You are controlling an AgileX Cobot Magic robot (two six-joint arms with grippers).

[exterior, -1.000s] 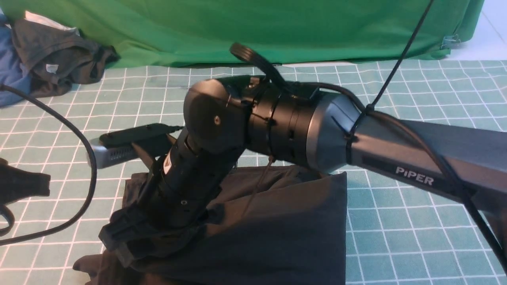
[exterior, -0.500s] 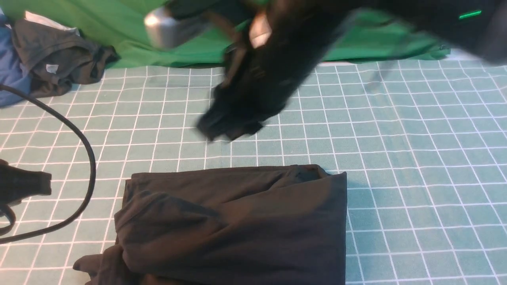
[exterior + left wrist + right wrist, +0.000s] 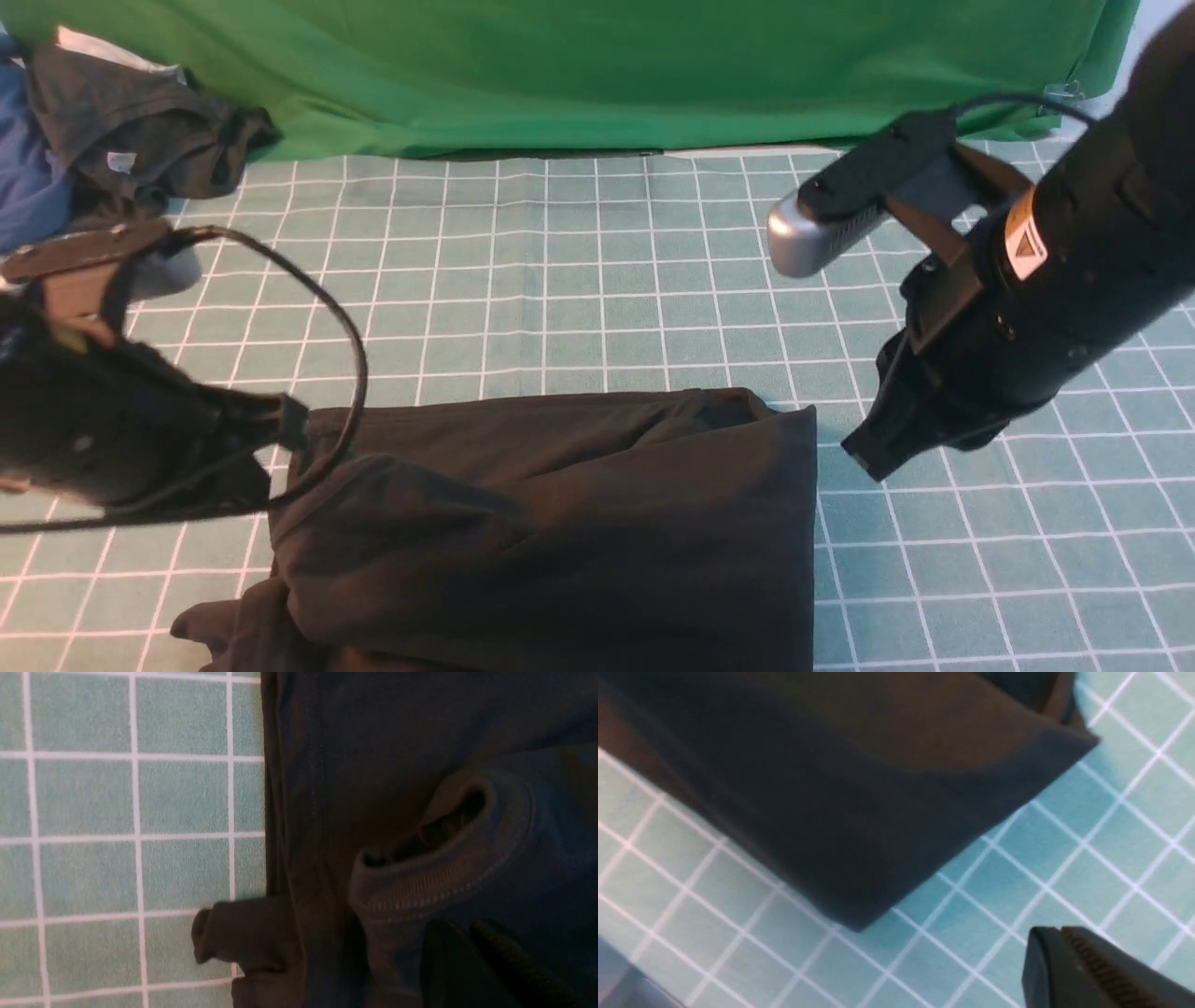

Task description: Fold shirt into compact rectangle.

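Tidying loose edges looks to be the step in hand. The grid mat [image 3: 597, 261] carries the shirt [image 3: 579, 523] at near centre. It is folded into a rough dark rectangle with clean right and far edges but a lumpy near-left corner.

The left gripper [image 3: 289, 425], blurred in the front view, sits at the shirt's far-left corner with its jaws closed. Its wrist view shows no cloth between them. The right gripper [image 3: 864, 453] hangs just beside the shirt's right edge over bare mat, its jaws also closed and empty.

In the left wrist view the ribbed collar [image 3: 444, 868] gapes open on top of the fold. 1 small flap [image 3: 243, 933] of fabric pokes past the left edge onto the mat.

To do this well, the left gripper would need to open, take that flap near its tip, and lay it in over the body. Dragging it could slide the whole stack. The right gripper could press the right side as an anchor. Flattening the collar afterwards would probably keep the rectangle compact.
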